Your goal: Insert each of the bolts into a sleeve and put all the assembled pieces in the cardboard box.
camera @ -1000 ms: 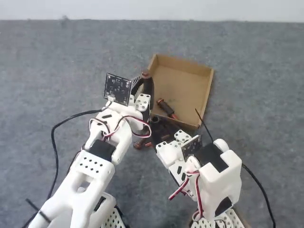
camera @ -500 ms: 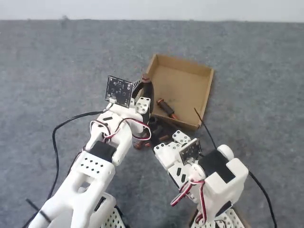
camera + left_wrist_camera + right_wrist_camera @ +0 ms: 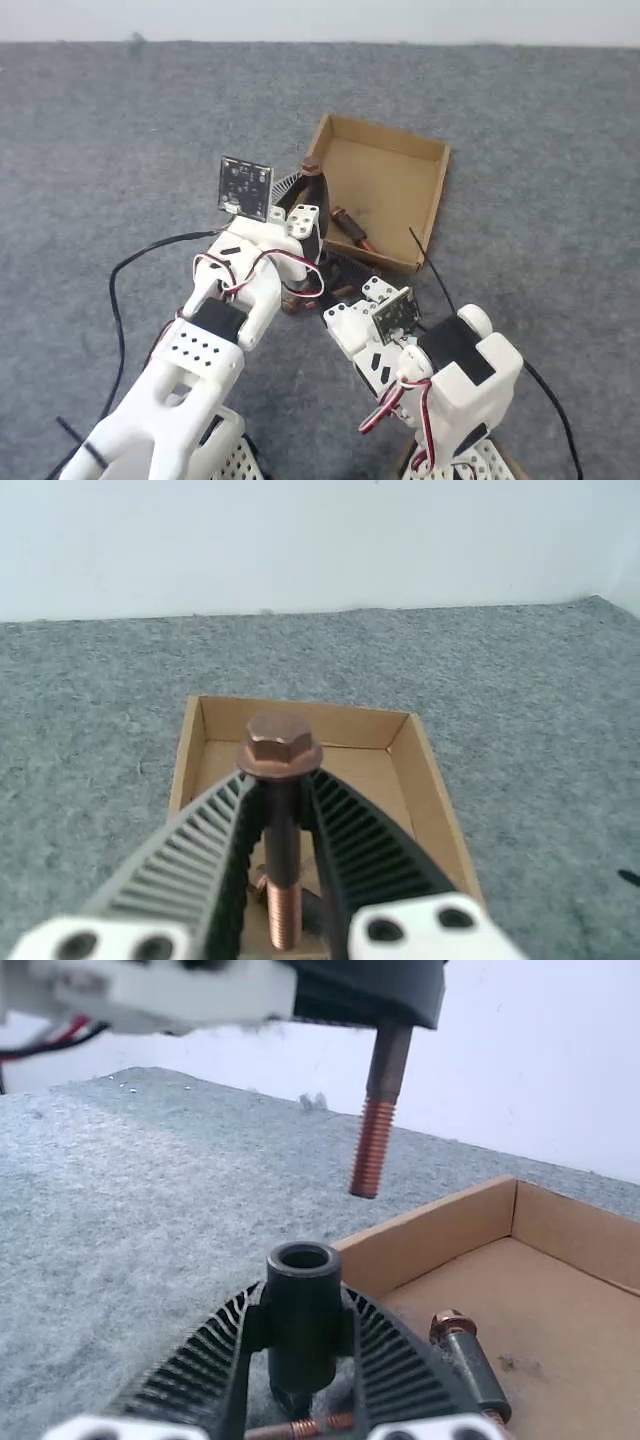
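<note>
My left gripper (image 3: 281, 780) is shut on a copper bolt (image 3: 280, 810), held upright with its hex head (image 3: 311, 166) on top, at the cardboard box's (image 3: 440, 200) near left corner. My right gripper (image 3: 303, 1325) is shut on a black sleeve (image 3: 303, 1310), upright with its bore open upward. The bolt's threaded tip (image 3: 370, 1155) hangs above the sleeve and a little beyond it, not touching. One assembled bolt-and-sleeve piece (image 3: 352, 228) lies inside the box (image 3: 470, 1230).
Loose copper bolts (image 3: 290, 305) and dark sleeves (image 3: 345, 290) lie on the grey carpet between the two arms, in front of the box. One of them, a bolt (image 3: 310, 1426), lies right under the right gripper. A black cable (image 3: 120, 300) runs along the left arm.
The right arm's body swung to the right and its gripper with the sleeve shifted slightly left. The left gripper with the bolt moved slightly nearer to the right arm.
</note>
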Robot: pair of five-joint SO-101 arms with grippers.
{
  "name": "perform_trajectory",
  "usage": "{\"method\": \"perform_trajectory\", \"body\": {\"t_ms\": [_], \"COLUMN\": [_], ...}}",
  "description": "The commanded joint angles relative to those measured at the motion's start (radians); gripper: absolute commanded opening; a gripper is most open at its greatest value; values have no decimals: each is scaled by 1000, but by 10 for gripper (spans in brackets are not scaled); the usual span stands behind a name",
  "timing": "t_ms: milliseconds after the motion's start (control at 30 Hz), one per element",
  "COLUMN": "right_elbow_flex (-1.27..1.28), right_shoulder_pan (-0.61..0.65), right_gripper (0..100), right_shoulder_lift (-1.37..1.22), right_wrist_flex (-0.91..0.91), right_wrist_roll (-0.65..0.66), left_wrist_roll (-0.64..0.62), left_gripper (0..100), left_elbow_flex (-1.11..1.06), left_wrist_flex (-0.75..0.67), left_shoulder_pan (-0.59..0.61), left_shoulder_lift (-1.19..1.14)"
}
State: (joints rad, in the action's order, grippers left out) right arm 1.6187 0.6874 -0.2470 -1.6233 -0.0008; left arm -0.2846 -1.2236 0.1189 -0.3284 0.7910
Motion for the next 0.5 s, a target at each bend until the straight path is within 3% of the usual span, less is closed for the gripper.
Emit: {"method": "perform_trajectory", "body": {"t_ms": [0,467], "right_elbow_flex": [-21,-41], "right_shoulder_pan": [-13,-36], "right_gripper": [6,6], "right_shoulder_lift": [45,45], "right_wrist_flex": [18,30], "right_wrist_roll": [14,14], "left_wrist_roll": [-14,-14], "left_gripper": [12,12], "left_elbow_flex": [10,-12], "left_wrist_flex": [44,64], "left_shoulder_pan": [-38,-49], "left_shoulder_lift": [57,57]}}
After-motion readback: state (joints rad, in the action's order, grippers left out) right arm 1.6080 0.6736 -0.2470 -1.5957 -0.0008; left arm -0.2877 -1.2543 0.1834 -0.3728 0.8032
